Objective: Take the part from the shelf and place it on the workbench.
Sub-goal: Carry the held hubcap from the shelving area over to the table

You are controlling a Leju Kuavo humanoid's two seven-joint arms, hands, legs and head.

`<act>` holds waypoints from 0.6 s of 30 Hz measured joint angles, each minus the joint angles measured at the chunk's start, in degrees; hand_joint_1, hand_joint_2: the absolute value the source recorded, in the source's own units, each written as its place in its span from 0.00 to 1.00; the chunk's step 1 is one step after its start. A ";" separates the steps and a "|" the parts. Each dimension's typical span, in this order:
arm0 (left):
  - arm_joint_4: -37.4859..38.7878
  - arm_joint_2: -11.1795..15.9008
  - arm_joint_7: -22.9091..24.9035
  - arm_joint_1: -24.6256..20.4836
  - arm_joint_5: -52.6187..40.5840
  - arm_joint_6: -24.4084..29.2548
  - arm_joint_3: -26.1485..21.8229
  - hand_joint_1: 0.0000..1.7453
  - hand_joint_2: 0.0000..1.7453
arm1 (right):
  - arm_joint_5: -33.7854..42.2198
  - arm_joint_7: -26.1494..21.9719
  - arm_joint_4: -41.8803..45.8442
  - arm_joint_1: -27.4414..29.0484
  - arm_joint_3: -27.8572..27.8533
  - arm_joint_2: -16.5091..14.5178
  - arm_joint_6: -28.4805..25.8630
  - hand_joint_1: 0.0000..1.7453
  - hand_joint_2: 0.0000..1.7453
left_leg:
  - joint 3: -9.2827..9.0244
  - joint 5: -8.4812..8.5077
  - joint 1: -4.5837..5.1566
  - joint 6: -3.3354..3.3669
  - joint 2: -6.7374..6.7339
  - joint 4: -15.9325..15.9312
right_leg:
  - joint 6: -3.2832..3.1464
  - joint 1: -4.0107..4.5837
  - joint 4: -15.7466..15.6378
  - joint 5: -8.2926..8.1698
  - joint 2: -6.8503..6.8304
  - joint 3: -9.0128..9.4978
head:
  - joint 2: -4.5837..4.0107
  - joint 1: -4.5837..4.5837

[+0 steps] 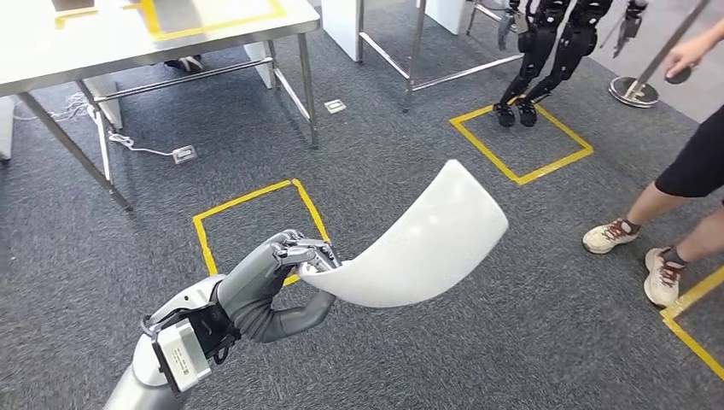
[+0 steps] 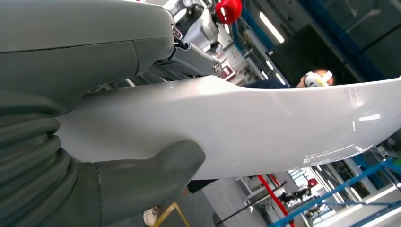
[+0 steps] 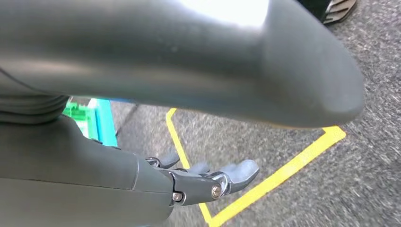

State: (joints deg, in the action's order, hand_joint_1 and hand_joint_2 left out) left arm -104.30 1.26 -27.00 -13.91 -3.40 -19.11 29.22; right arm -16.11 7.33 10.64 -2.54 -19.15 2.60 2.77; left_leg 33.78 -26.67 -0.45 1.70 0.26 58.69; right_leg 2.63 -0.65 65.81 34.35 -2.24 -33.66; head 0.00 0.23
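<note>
The part is a long, curved white panel. My left hand grips it at its lower end and holds it out over the grey carpet, its far end rising up to the right. Close up in the left wrist view, the white part lies between my thumb and my fingers. In the right wrist view my right hand hangs above the carpet with its fingers spread and nothing in it. The workbench stands at the far left, a yellow tape outline on its top.
A yellow tape square marks the floor ahead of me, another farther right under a dark standing robot. A person's legs and shoes are close on the right. A second metal table frame stands behind.
</note>
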 joint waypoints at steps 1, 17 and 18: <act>0.08 -0.22 0.07 -0.11 -0.09 -0.08 0.00 1.00 1.00 | -0.09 0.09 0.00 0.10 0.00 0.00 0.07 0.00 0.00 | 0.16 0.08 -0.02 0.10 0.74 0.03 | 0.13 -0.05 4.00 1.76 1.14 -2.01 | 0.00 -0.12; 0.13 -0.71 0.86 0.00 -1.61 -0.32 0.15 1.00 1.00 | 0.05 0.34 0.00 0.67 0.00 0.03 0.38 0.00 0.00 | 7.97 -6.51 -0.05 -3.39 0.65 14.25 | -2.94 -0.17 -8.23 -5.63 0.92 2.43 | 0.00 0.60; 0.13 -0.73 1.20 -0.01 -1.79 -0.25 0.15 1.00 1.00 | -0.06 0.37 0.00 0.73 0.00 0.04 0.37 0.00 0.00 | 8.76 -7.07 -0.09 -3.50 0.42 16.37 | -2.95 -0.12 -8.22 -5.60 -0.07 2.42 | 0.00 0.61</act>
State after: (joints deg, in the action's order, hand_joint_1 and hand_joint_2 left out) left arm -104.18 0.52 -25.80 -13.92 -5.19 -19.36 29.38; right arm -16.17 7.70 10.64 -1.81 -19.15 2.64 3.14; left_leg 42.54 -33.74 -0.53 -1.80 0.68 75.06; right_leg -0.32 -0.77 57.59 28.74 -2.31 -31.24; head 0.00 0.84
